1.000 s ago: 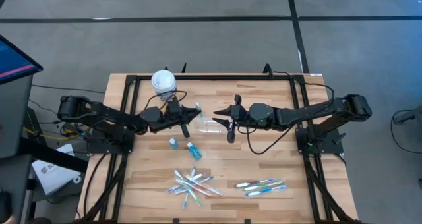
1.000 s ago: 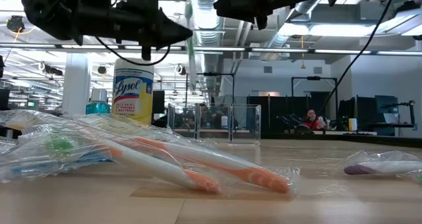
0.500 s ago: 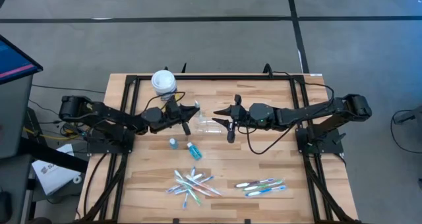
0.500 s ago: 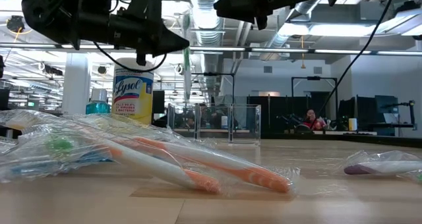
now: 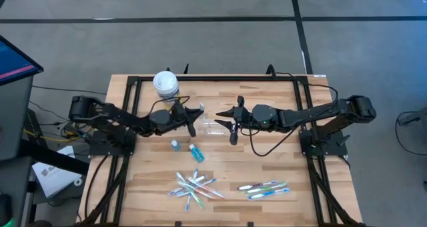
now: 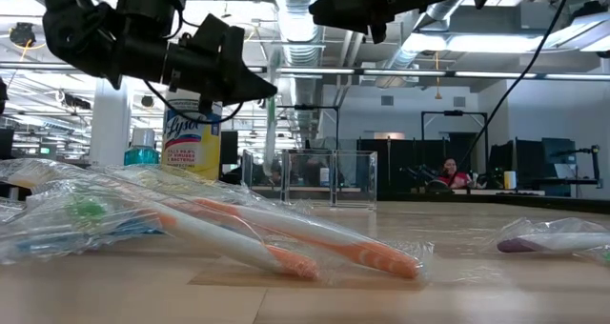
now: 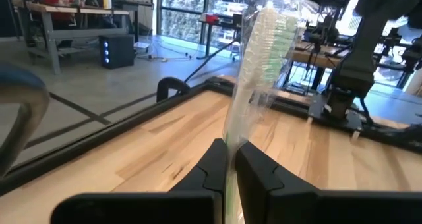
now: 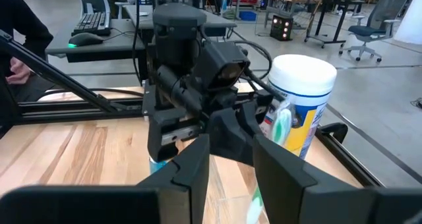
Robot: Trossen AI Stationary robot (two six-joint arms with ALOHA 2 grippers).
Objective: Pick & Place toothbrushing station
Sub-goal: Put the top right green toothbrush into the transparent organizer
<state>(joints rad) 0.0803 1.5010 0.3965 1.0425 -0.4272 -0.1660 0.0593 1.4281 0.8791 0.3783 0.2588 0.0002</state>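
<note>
Two piles of wrapped toothbrushes are lying near the table's (image 5: 267, 157) front edge, one (image 5: 195, 187) at centre and one (image 5: 265, 188) to the right, with two teal tubes (image 5: 195, 151) standing behind them. One green toothbrush (image 7: 264, 66) in clear wrap is hanging nearly upright, pinched tight by the left gripper (image 5: 195, 113) over mid-table, just beside the clear cup (image 5: 212, 125). Facing it across the cup, the right gripper (image 5: 224, 119) is hovering with fingers apart, empty, and the white tub (image 5: 165, 83) is standing behind the left arm.
</note>
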